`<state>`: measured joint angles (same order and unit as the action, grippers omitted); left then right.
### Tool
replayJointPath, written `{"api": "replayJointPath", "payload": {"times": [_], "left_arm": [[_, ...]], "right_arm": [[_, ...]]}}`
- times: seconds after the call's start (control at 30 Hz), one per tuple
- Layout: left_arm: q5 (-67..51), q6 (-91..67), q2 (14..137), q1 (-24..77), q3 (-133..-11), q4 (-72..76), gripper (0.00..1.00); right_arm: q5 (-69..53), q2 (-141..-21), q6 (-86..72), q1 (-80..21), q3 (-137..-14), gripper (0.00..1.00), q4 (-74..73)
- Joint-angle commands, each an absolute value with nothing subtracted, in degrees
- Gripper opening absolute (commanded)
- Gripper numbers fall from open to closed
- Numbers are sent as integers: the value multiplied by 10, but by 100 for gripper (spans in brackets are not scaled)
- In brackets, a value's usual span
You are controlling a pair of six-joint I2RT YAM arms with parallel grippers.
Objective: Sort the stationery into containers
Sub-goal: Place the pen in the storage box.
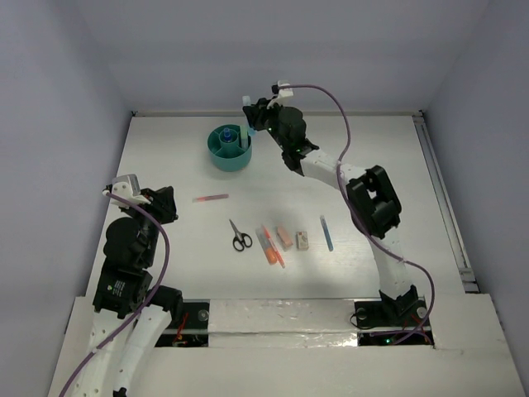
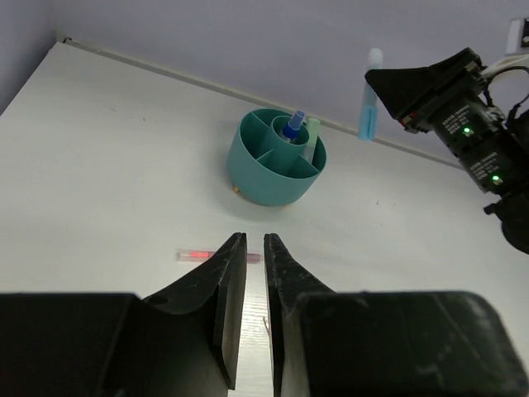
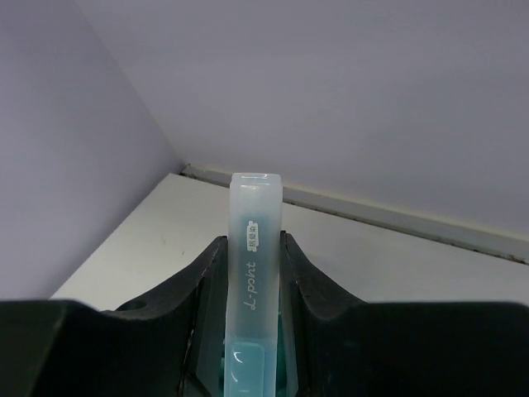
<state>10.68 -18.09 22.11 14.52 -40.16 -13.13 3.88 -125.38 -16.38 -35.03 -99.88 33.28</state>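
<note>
White table (image 1: 165, 165) is sitting between lavender walls. Teal desk organiser (image 1: 216, 154) is standing at 11 o'clock from table centre, holding a blue-capped bottle (image 2: 293, 126) in its central cup and a green pen (image 2: 312, 137) in a side compartment. Right gripper (image 1: 250, 131) is clamping a pale blue marker (image 3: 256, 207) upright at the organiser's 2 o'clock rim. Left gripper (image 2: 254, 248) is pinched nearly closed on nothing, at 9 o'clock. Pink pen (image 1: 211, 198), scissors (image 1: 240, 236), orange markers (image 1: 270, 246), pink eraser (image 1: 284, 238), white eraser (image 1: 302, 241) and blue pen (image 1: 326, 233) are lying around table centre.
</note>
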Motion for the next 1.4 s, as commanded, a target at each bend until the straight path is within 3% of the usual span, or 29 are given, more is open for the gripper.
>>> {"api": "replayJointPath", "payload": {"times": [0.0, 0.53, 0.97, 1.2, 1.23, 1.27, 1.37], "left_arm": [[110, -178, 219, 146, -407, -110, 12], [123, -176, 227, 146, -409, -111, 12], [127, -173, 233, 146, -409, -108, 12], [127, -173, 229, 146, -409, -109, 12], [126, -173, 231, 146, -410, -110, 12], [126, -173, 230, 146, -410, -111, 12], [125, -173, 225, 146, -408, -108, 13]], "right_arm": [[34, -1291, -169, -349, -1061, 0, 414], [54, -1440, -147, -349, -1175, 0, 477], [63, -1437, -143, -354, -1095, 0, 536], [58, -1421, -144, -359, -1054, 23, 554], [54, -1419, -144, -359, -1051, 29, 554], [50, -1418, -144, -359, -1047, 41, 555], [37, -1401, -150, -359, -1039, 58, 555]]}}
